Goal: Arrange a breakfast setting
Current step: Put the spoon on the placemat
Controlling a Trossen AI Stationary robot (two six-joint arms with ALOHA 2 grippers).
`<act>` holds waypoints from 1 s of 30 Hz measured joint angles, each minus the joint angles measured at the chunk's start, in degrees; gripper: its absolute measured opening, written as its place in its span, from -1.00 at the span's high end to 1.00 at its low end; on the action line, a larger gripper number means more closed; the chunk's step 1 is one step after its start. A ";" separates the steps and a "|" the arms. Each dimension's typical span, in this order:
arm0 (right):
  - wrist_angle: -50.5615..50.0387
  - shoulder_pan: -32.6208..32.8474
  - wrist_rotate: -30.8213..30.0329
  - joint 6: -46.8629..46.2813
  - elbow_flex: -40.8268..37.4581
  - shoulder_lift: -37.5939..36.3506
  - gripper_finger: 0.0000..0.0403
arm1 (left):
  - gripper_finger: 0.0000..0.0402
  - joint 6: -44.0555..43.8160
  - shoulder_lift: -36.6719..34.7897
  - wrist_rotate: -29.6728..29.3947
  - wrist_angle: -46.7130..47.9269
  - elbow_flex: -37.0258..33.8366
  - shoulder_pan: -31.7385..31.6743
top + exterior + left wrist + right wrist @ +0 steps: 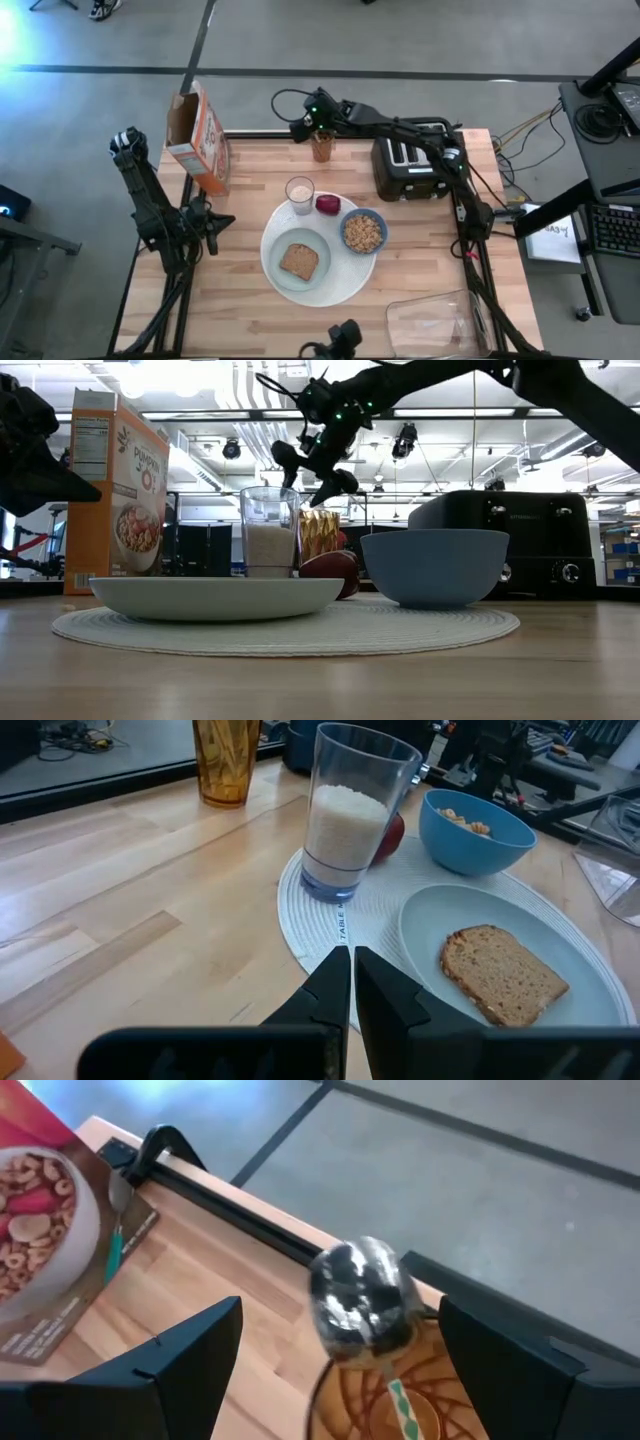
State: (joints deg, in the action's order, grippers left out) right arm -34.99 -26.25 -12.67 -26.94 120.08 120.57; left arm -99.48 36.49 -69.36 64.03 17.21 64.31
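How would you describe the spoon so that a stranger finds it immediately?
Start at the black four-slot toaster at the table's far edge. Beside it, toward the orange-and-white cereal box, stands an amber ribbed cup, under the right gripper. The shiny metal spoon stands upright inside it, bowl upward, the only cutlery visible.

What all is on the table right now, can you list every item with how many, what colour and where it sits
placemat: one, white, round, table centre
plate: one, pale green-white, on the placemat
toast: one, brown, on the plate
bowl: one, blue, holding cereal, on the placemat beside the plate
milk glass: one, clear with white milk, at the placemat's far edge
fruit: one, dark red, between glass and bowl
amber cup: one, far table edge
spoon: one, metal, standing in the amber cup
cereal box: one, orange and white, far left
toaster: one, black, far right
clear container: one, near right corner
left gripper: shut, beside the placemat
right gripper: open, over the spoon
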 joint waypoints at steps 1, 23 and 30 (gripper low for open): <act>-0.29 0.23 -0.66 0.06 0.80 0.43 -0.62 | 0.99 0.00 0.00 0.00 0.00 0.00 0.00; -8.65 2.36 -14.55 2.21 4.27 3.11 -0.61 | 0.99 0.00 0.04 -0.02 -0.75 0.00 0.00; -8.34 2.55 -14.53 4.14 4.26 2.89 -0.61 | 0.99 0.00 0.02 0.00 -1.07 0.00 0.00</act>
State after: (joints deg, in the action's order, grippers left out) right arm -43.33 -23.70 -27.21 -22.80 124.33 123.46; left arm -99.48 36.51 -69.36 62.96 17.21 64.31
